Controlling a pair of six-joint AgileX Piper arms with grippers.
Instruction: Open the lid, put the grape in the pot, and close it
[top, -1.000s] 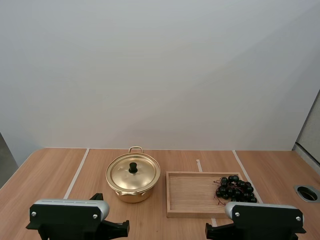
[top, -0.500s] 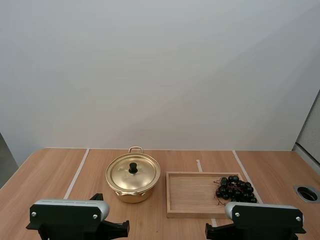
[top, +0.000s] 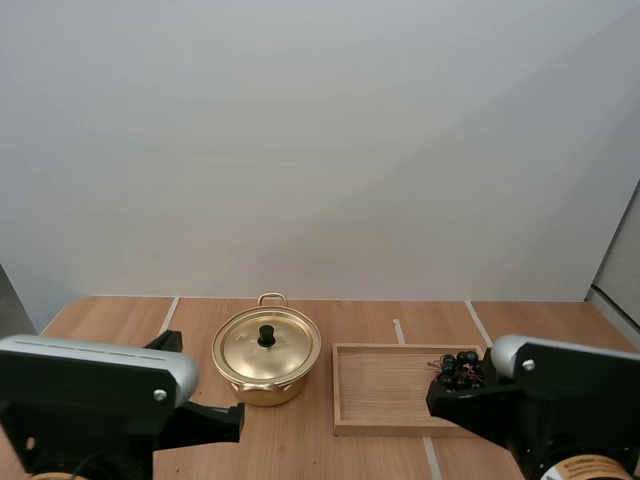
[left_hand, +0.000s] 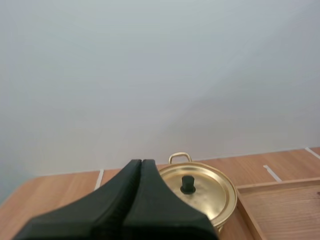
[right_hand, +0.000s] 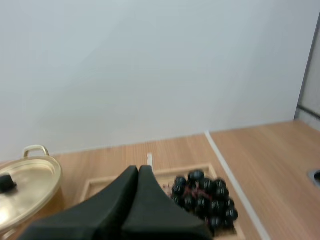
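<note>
Lid (top: 266, 348) on gold pot (top: 264, 392); grapes (right_hand: 202, 197) in tray (top: 385, 388)

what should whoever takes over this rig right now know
Left gripper: shut on nothing, raised well above the table, well short of the pot.
Right gripper: shut on nothing, raised well above the table, well short of the grapes.
The lid sits on the pot, which stands on the table. The grapes lie at the right end of the wooden tray, to the pot's right.
Done: nothing yet.
Left: lift the lid, move the grapes into the pot, put the lid back on.
</note>
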